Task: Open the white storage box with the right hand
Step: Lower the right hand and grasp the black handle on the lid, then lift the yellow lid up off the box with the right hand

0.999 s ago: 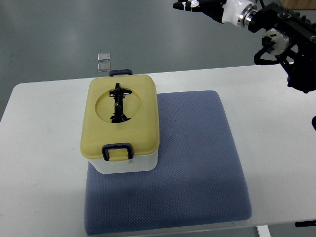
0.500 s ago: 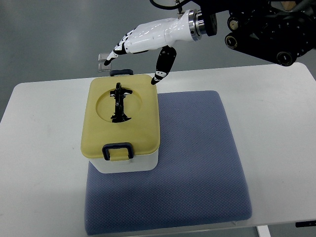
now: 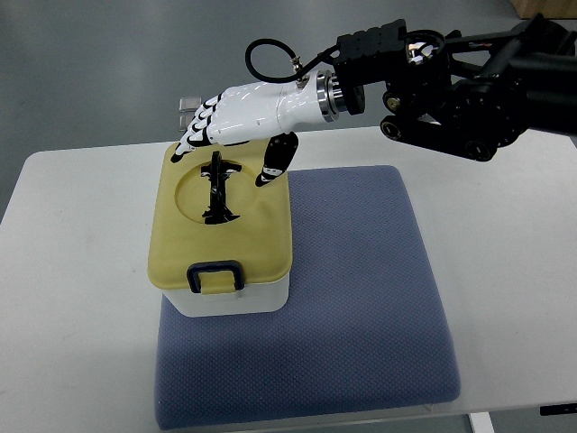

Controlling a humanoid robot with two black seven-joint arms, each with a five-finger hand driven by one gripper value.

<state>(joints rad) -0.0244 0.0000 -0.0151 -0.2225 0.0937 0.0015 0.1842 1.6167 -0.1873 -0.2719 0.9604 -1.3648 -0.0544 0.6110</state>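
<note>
Box (image 3: 225,302) sits on the left part of a blue mat (image 3: 361,307), which lies on a white tabletop (image 3: 72,298). White body, yellowish lid (image 3: 176,234) that's closed, with a round dip in the top and a black handle (image 3: 217,189) lying flat in it. There's a dark latch (image 3: 214,275) at the near edge of the lid; the far edge is hidden under the hand.

Right hand (image 3: 236,135) comes in from the right on a bulky black arm (image 3: 460,90) and hangs over the far end of the lid. It's white with black finger pads. The fingers (image 3: 194,135) are relaxed, curled a bit downward past the far left of the lid, and the thumb (image 3: 273,161) points down over the far right part. It's holding nothing, and whether any fingertip actually touches the lid is hard to tell from this steep angle.

Behind the hand, on the grey floor, a couple of small clear squares (image 3: 187,105) peek out. Left arm doesn't show anywhere.
</note>
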